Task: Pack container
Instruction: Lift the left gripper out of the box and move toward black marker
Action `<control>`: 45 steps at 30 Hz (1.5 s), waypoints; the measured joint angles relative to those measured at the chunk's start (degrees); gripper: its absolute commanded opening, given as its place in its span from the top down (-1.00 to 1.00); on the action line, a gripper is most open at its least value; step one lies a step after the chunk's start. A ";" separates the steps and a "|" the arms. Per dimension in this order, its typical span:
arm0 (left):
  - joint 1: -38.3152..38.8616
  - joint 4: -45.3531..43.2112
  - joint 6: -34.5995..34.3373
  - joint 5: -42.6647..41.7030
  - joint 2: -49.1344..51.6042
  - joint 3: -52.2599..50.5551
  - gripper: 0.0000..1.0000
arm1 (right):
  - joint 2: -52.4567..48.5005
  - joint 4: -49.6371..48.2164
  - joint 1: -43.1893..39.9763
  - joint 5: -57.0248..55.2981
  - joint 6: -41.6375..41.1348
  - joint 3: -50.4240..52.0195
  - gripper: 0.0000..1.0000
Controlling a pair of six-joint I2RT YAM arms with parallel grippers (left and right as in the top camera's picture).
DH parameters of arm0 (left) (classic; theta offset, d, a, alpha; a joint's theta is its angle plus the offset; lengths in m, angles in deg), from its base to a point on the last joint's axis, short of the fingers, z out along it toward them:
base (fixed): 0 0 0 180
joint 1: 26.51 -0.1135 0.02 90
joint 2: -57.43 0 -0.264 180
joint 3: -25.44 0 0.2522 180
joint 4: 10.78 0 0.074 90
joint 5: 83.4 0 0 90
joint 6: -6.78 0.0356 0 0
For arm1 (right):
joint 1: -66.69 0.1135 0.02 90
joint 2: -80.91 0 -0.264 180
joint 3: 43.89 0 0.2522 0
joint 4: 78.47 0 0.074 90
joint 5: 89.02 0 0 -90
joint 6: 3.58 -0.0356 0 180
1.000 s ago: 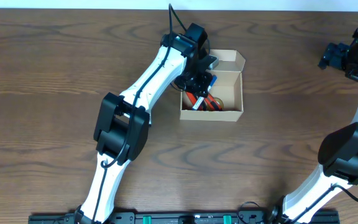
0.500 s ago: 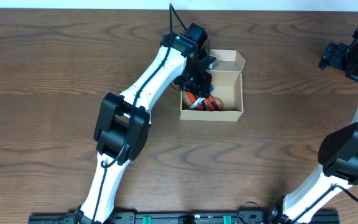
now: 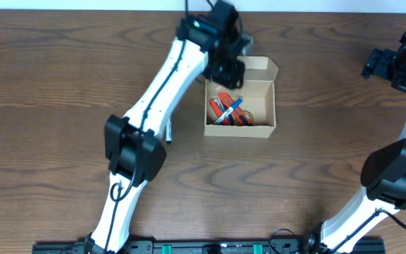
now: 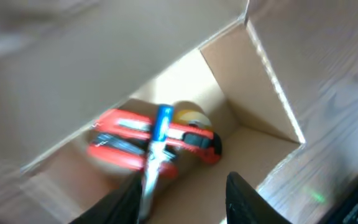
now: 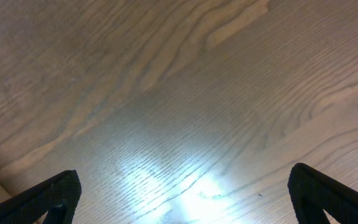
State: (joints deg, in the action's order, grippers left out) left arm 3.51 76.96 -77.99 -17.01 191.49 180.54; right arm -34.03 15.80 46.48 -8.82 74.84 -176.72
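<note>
Container sits open on the worktop, cutters and marker inside: light, thin, crushable card, best pinched gently at the flap edge. Left fingers hover spread, empty; right fingers likewise.

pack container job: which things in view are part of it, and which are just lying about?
Part of the job:
- container
- orange cutters, blue marker and yellow round item, all inside it
- left gripper, open above it
- slim dark pen-like item on the table by the left arm, probably yet to pack

Lying about:
- right gripper, open, far right over bare wood
</note>
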 measured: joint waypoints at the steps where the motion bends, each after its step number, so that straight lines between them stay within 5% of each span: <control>1: -0.50 2.16 -0.42 1.68 -0.02 3.32 -0.10 | 0.00 0.02 0.00 0.00 0.00 0.00 -0.99; 3: -2.10 6.32 -1.11 5.46 -0.11 9.38 -0.43 | 0.00 0.00 0.00 -0.02 0.00 0.00 -0.99; 5: -4.59 10.43 -1.97 8.55 -0.15 14.14 -0.49 | 0.00 0.00 0.00 0.00 0.00 0.00 -0.99; 9: -12.24 17.88 -2.89 10.08 -0.17 19.61 -0.52 | 0.00 0.00 0.00 0.00 0.00 0.00 -0.99; 16: -23.30 18.36 -3.43 7.34 -0.24 19.85 -0.50 | 0.00 0.02 0.00 0.00 0.00 0.00 -0.99; 36: -13.73 18.38 -9.51 21.03 -1.42 7.69 -0.32 | 0.00 0.02 0.00 0.00 0.00 0.00 -0.99; 45: -12.81 18.36 -9.51 21.53 -18.25 3.10 -0.25 | 0.00 0.00 0.00 0.00 0.00 0.00 -0.99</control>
State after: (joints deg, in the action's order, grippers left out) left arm -9.30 95.32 -87.49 4.52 173.24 183.64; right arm -34.03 15.80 46.48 -8.82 74.84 -176.72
